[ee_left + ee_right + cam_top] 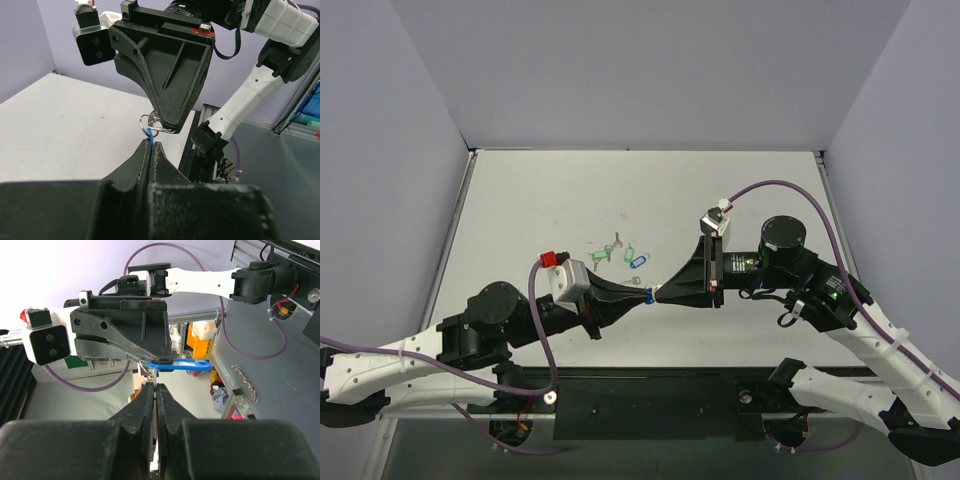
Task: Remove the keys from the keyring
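Observation:
Both grippers meet tip to tip above the table's near middle. My left gripper (151, 145) is shut on the edge of the keyring's blue tag (149, 136), whose thin metal ring (145, 121) stands just above its tips. In the right wrist view the blue tag (182, 365) sticks out sideways from the left fingers (125, 347). My right gripper (156, 388) is shut on a thin silver key (156, 390) that hangs from the ring (144, 368). The top view shows the left gripper (643, 296) and right gripper (659, 296) touching at the blue tag (648, 296).
On the table behind the grippers lie two green tags (601, 256) (628, 250), another blue tag (638, 261) and several silver keys (617, 240). Grey walls (420, 150) close in the table on three sides.

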`<action>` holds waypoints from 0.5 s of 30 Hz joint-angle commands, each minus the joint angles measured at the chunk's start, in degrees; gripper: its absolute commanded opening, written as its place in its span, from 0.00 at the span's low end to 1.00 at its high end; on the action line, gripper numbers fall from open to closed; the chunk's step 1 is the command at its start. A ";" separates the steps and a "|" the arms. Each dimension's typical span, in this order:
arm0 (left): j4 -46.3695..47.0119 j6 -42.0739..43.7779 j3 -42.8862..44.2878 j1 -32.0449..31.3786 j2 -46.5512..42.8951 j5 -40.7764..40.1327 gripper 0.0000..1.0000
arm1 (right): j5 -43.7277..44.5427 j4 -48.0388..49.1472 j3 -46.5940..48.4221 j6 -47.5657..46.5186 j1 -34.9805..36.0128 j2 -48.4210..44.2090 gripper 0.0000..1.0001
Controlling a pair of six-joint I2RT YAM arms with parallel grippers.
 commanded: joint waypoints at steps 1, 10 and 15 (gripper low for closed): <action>-1.16 -1.47 3.85 -0.18 -1.24 3.07 0.00 | -1.58 0.16 1.17 -1.65 0.41 -0.53 0.00; -3.18 -6.57 3.06 -0.18 -3.79 5.45 0.00 | -0.88 -6.86 4.16 -9.90 0.32 -1.05 0.00; -4.84 -8.85 1.74 -0.09 -5.37 4.40 0.00 | 2.71 -16.07 5.04 -18.32 0.32 -1.23 0.00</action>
